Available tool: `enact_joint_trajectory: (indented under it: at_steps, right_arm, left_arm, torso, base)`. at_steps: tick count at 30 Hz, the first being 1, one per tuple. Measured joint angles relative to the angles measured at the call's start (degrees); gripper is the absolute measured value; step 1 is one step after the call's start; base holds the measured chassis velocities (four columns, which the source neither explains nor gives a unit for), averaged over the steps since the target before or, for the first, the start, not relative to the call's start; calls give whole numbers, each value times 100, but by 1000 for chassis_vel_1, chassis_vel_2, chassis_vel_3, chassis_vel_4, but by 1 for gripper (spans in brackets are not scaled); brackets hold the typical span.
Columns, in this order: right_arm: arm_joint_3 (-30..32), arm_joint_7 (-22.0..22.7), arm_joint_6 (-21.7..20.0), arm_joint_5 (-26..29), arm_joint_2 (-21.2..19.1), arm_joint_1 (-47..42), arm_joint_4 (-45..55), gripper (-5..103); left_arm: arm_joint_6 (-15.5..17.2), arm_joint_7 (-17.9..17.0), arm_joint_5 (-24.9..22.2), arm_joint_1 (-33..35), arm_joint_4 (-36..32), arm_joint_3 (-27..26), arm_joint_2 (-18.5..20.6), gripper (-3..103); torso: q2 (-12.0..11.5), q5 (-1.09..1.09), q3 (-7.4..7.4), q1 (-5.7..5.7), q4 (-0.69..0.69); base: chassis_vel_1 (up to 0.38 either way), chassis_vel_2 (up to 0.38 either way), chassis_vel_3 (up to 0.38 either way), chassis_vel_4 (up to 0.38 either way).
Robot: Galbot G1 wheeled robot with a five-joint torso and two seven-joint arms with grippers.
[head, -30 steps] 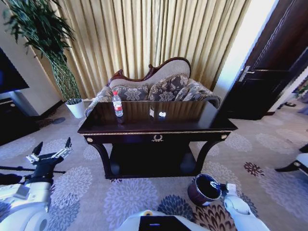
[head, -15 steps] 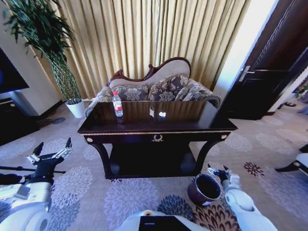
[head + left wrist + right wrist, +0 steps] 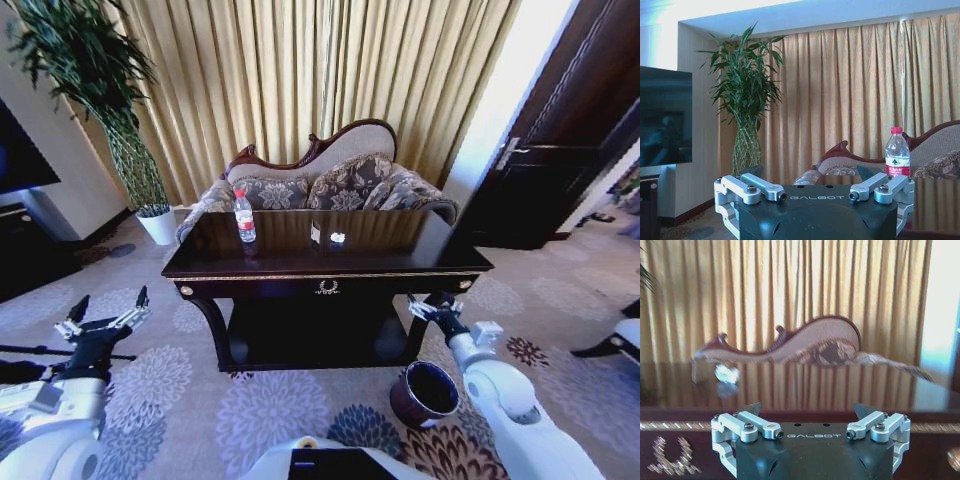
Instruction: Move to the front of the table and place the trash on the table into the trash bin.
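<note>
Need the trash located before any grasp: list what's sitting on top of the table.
On the table stand a clear bottle with a red label, near its left end, and white scraps near the middle. The glossy top reflects the sofa, so smaller bits could go unnoticed.

The right gripper (image 3: 808, 412) hangs with fingers spread wide, just in front of the table's (image 3: 840, 395) gold-trimmed front edge. A white scrap (image 3: 726, 374) lies on top; a sofa (image 3: 815, 347) and curtains (image 3: 790, 285) stand behind.
</note>
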Motion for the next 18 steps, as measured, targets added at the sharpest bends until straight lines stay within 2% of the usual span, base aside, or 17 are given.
enact_joint_trajectory:
  at_steps: [4,18]
  right_arm:
    - [10,21,-5,67,-38,-38,390,100]
    - [-9,27,37,12,-20,-73,410,100]
  left_arm:
    - [0,0,14,23,-12,1,-28,100]
    - [-44,0,12,109,-62,-98,-44,100]
  torso:
    - [0,-1,0,0,0]
    - [0,0,0,0,1]
  base:
    - [0,0,0,0]
    - [0,0,0,0]
